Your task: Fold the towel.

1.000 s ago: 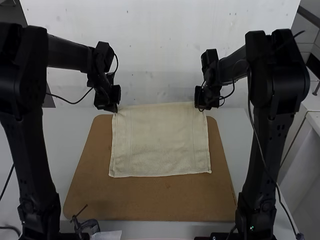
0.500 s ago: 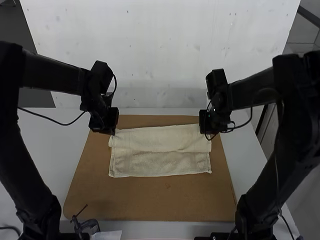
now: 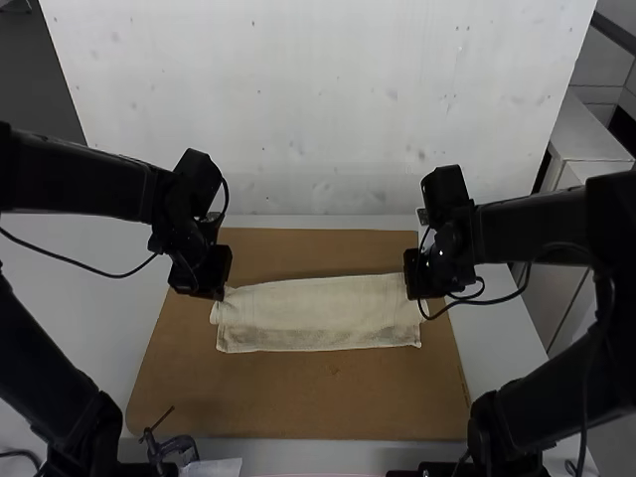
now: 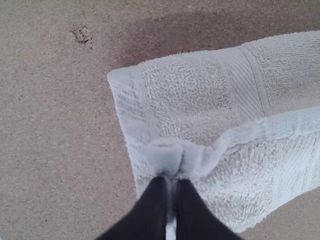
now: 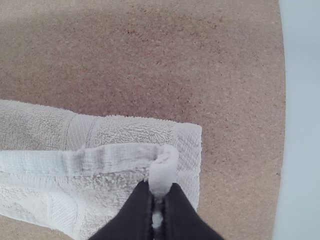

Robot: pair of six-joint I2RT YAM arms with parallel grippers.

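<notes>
The towel [image 3: 318, 310] lies on the brown board [image 3: 298, 399], around its middle, long sides running from 9 to 3 o'clock. It is doubled over but not laid flat: in the wrist views a raised hem crosses above a lower layer, and a strip of that layer shows past it. I take this as the fold part-way through.

It should handle as light, soft terry, limp enough to sag between two holds; not slippery, and hard to harm. The risk is a crooked lay or a wrinkle trapped inside. The hem's two end corners are the best places to hold, kept level and taut, and let go only once the hem rests along the 6 o'clock edge.

The left gripper [image 3: 221, 295], at the towel's 10 o'clock, has its fingers closed together with one hem corner pinched between them. The right gripper [image 3: 410, 295], at 2 o'clock, is likewise closed, gripping the hem's other corner.

Counting outward: one towel, two grippers each with a corner, one board under them, one pale table [image 3: 107, 328] beneath that. At the board's 7 o'clock corner there is one small metal clamp [image 3: 177, 449], and just beside it one pale flat piece [image 3: 219, 467].
</notes>
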